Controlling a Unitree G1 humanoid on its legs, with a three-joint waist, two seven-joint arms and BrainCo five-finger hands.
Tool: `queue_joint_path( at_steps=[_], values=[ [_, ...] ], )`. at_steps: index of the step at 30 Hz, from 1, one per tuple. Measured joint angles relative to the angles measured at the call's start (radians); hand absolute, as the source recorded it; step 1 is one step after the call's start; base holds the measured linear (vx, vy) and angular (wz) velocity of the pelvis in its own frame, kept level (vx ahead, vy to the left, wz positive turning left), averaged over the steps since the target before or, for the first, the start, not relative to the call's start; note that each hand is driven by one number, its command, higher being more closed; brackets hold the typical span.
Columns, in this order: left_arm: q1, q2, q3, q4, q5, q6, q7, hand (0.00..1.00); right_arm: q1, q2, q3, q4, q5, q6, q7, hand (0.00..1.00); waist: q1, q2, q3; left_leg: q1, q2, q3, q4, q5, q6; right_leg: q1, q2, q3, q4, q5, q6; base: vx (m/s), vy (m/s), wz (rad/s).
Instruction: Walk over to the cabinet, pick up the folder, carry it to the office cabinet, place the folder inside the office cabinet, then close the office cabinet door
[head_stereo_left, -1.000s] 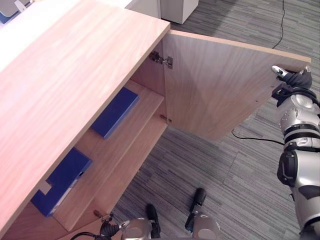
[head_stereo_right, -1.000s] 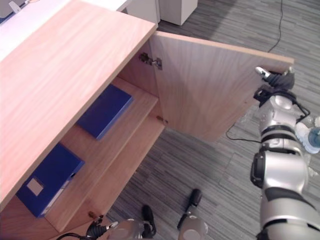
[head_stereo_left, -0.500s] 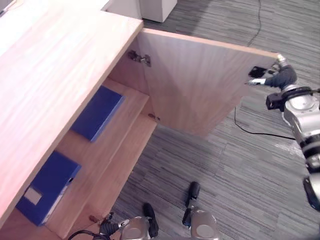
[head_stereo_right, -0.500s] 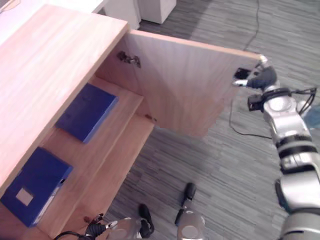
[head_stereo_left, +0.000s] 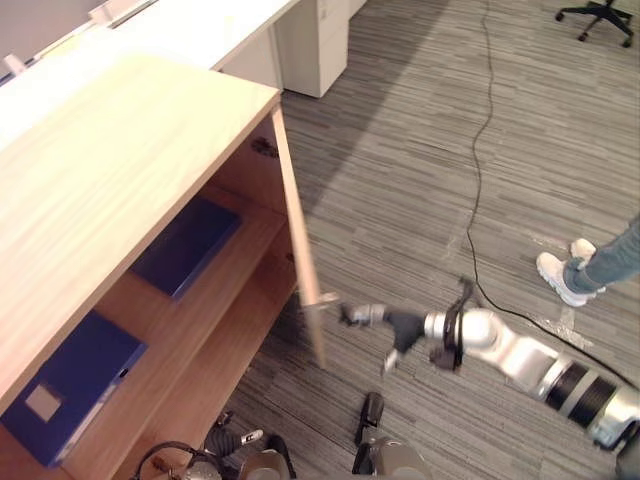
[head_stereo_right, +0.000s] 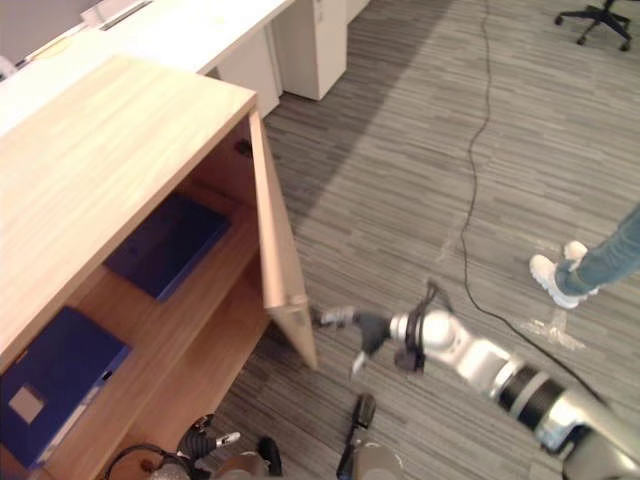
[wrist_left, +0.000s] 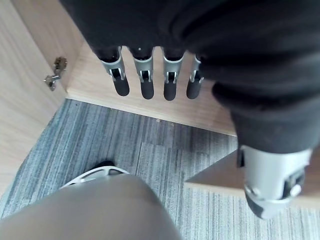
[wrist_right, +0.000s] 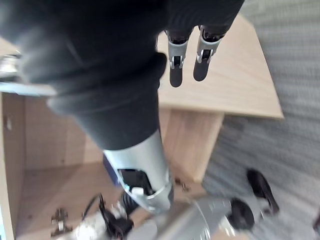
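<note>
Right beside the left hand, and to the left of the right hand, the office cabinet (head_stereo_left: 120, 170) stands open. Two blue folders lie flat on its shelf. One with a white label (head_stereo_left: 75, 385) is on the left hand's side. The other blue folder (head_stereo_left: 185, 245) is further in, nearer the hinged side of the door. Neither hand holds a folder.

The left hand (wrist_left: 145, 85) hangs low by the cabinet's front with its fingers straight and relaxed, holding nothing. A metal hinge (wrist_left: 54, 75) and the cabinet's base show past them.

The cabinet door (head_stereo_right: 278, 260) is partly swung in and seen almost edge-on. The right hand (head_stereo_left: 380, 318) is stretched out just beside the door's lower free corner, fingers (wrist_right: 176, 65) straight and open, gripping nothing. I cannot tell whether the fingertips touch the door's edge.

Beyond the right hand lies grey striped carpet (head_stereo_left: 420, 180), with a white drawer unit (head_stereo_left: 315, 45) far off past the cabinet. Well to that hand's right are a person's jeans leg (head_stereo_left: 610, 258) and white shoe (head_stereo_left: 558, 278). An office chair base (head_stereo_left: 598, 12) is far beyond them.
</note>
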Motion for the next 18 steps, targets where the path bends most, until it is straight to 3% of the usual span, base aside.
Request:
queue_joint_path(
  at_steps=[9, 14, 17, 18],
  values=[
    [-0.014, 0.035, 0.038, 0.056, 0.025, 0.009, -0.011, 0.00, 0.233, -0.010, 0.007, -0.054, -0.066, 0.018, 0.133, 0.00, -0.004, -0.065, -0.034, 0.000, -0.018, -0.001, -0.021, 0.013, -0.006, -0.007, -0.019, -0.001, 0.005, 0.005, -0.001, 0.05, 0.055, 0.01],
    [-0.018, 0.036, 0.037, 0.074, 0.028, 0.012, -0.032, 0.00, 0.250, -0.003, 0.005, -0.062, -0.096, 0.029, 0.139, 0.00, 0.003, -0.074, -0.040, 0.003, -0.033, -0.004, -0.024, 0.013, -0.001, -0.005, -0.031, -0.001, 0.004, 0.008, 0.004, 0.00, 0.057, 0.03],
    [-0.017, 0.042, 0.036, 0.074, 0.028, 0.013, -0.032, 0.00, 0.279, 0.099, -0.076, 0.028, -0.134, 0.026, 0.116, 0.00, 0.011, -0.074, -0.040, 0.003, -0.033, -0.009, -0.026, 0.016, -0.001, -0.004, -0.032, -0.005, 0.004, 0.008, 0.004, -0.02, 0.032, 0.04],
    [-0.017, 0.041, 0.034, 0.074, 0.027, 0.013, -0.032, 0.00, 0.280, 0.175, -0.133, 0.116, -0.166, 0.025, 0.084, 0.00, 0.013, -0.074, -0.040, 0.002, -0.033, -0.011, -0.028, 0.017, -0.002, -0.004, -0.033, -0.007, 0.004, 0.007, 0.004, -0.01, 0.015, 0.06]
  ],
)
